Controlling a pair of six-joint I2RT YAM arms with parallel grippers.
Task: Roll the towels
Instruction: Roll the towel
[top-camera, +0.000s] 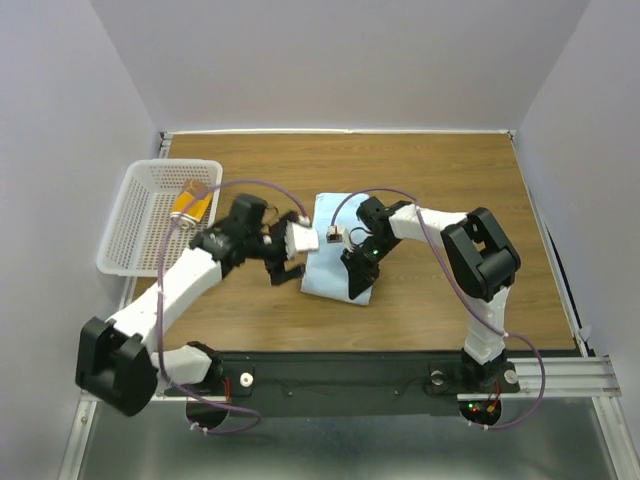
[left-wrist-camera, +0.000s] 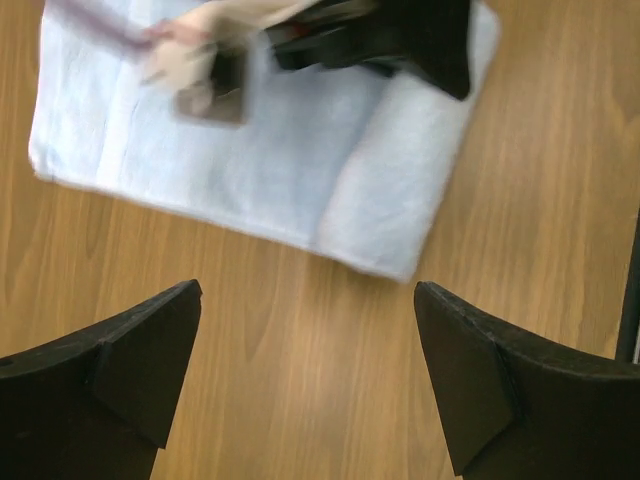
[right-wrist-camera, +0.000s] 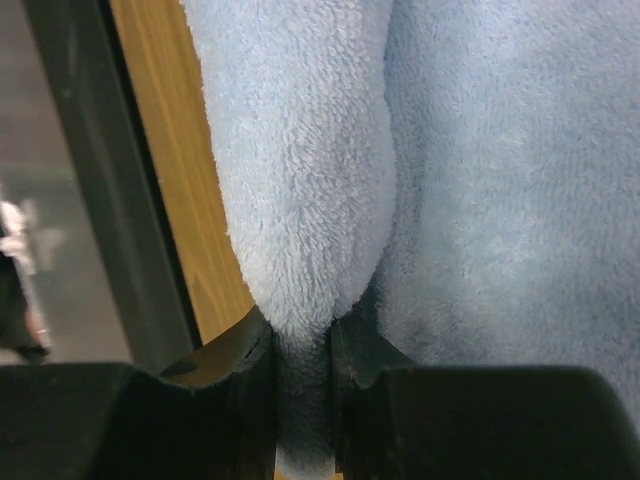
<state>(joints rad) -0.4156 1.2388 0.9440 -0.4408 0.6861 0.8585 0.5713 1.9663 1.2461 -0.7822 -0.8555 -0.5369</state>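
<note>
- Your right end effector (right-wrist-camera: 300, 345) is clamped on the light blue towel (right-wrist-camera: 300, 150); a thick fold of the cloth is pinched between its fingers.
- You can see the light blue towel in the middle of the table (top-camera: 450, 180), lying mostly flat, with its near end curled into a short roll where the right end effector grips it.
- Your left end effector (left-wrist-camera: 305, 300) has its fingers wide apart and holds nothing. It sits over bare wood just beside the towel's left edge, not touching it.
- The mustard-yellow towel (top-camera: 193, 200) lies bundled in the white basket (top-camera: 125, 215) at the far left of the table, close beside the left arm.
</note>
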